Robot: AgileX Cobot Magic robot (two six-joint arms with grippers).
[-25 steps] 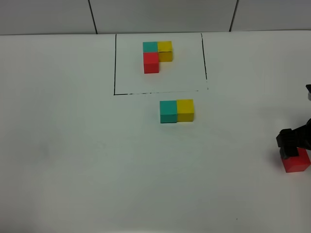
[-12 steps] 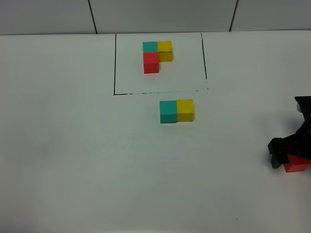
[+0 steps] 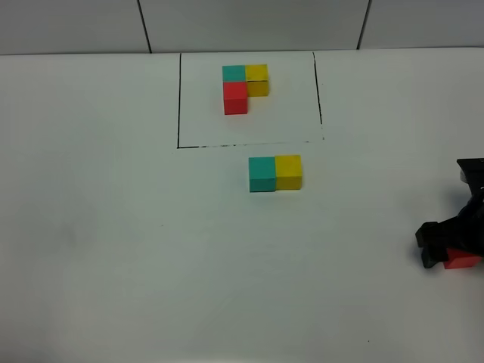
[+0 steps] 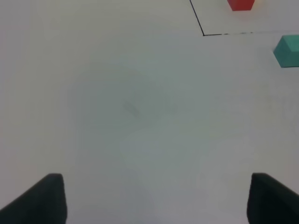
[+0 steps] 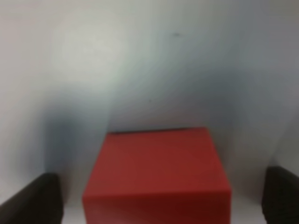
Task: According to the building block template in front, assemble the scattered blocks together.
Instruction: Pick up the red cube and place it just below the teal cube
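Note:
The building block template (image 3: pixel 243 88), a small L of teal, yellow and red cubes, sits inside a thin black outline (image 3: pixel 179 98) at the back. The scattered teal block (image 3: pixel 262 174) and yellow block (image 3: pixel 288 172) stand side by side, touching, just in front of the outline. The scattered red block (image 3: pixel 461 261) lies at the far right edge. My right gripper (image 3: pixel 454 243) is down over it; the right wrist view shows the red block (image 5: pixel 156 172) between its open fingers (image 5: pixel 35 198). My left gripper (image 4: pixel 156 200) is open and empty over bare table.
The white table (image 3: pixel 113 227) stretches wide to the left and front. The left wrist view shows the outline's corner (image 4: pixel 202 31), the template's red cube (image 4: pixel 241 4) and the teal block (image 4: pixel 287 50) ahead.
My right gripper has come down and a little leftward over the red block, which now shows less. The teal and yellow blocks have not moved.

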